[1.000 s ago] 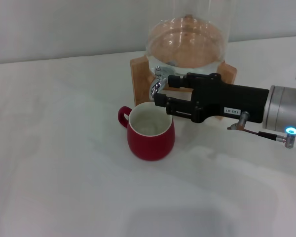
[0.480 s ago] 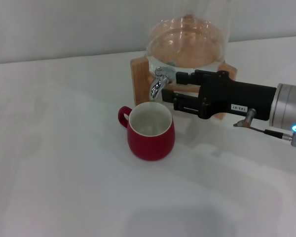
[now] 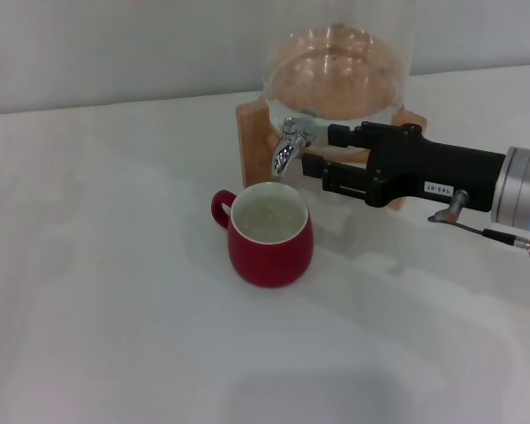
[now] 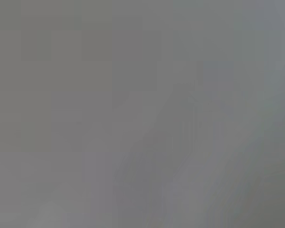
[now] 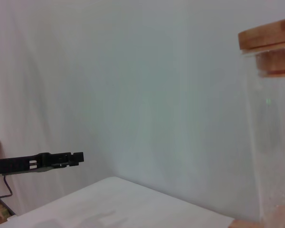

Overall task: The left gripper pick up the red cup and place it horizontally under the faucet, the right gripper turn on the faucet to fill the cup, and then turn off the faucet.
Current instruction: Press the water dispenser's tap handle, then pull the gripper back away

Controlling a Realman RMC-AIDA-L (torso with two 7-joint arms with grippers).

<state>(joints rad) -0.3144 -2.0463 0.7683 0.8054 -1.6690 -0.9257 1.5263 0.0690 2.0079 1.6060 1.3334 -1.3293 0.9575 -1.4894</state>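
Note:
The red cup [image 3: 267, 232] stands upright on the white table, its mouth right below the spout of the chrome faucet [image 3: 286, 152]. Nothing holds the cup. My right gripper [image 3: 318, 151] reaches in from the right at faucet height, just right of the faucet and apart from it. Its two fingers are spread and empty. My left gripper does not show in the head view. It shows far off in the right wrist view [image 5: 42, 161], raised and parked. The left wrist view shows only plain grey.
The faucet sits on a glass dispenser [image 3: 336, 71] held by a wooden stand [image 3: 250, 132] at the back of the white table [image 3: 115, 309]. The dispenser's glass wall and wooden lid [image 5: 270, 35] fill the edge of the right wrist view.
My right gripper has drawn back to the right and slightly farther away, off the faucet and away from above the cup. The cup has not moved.

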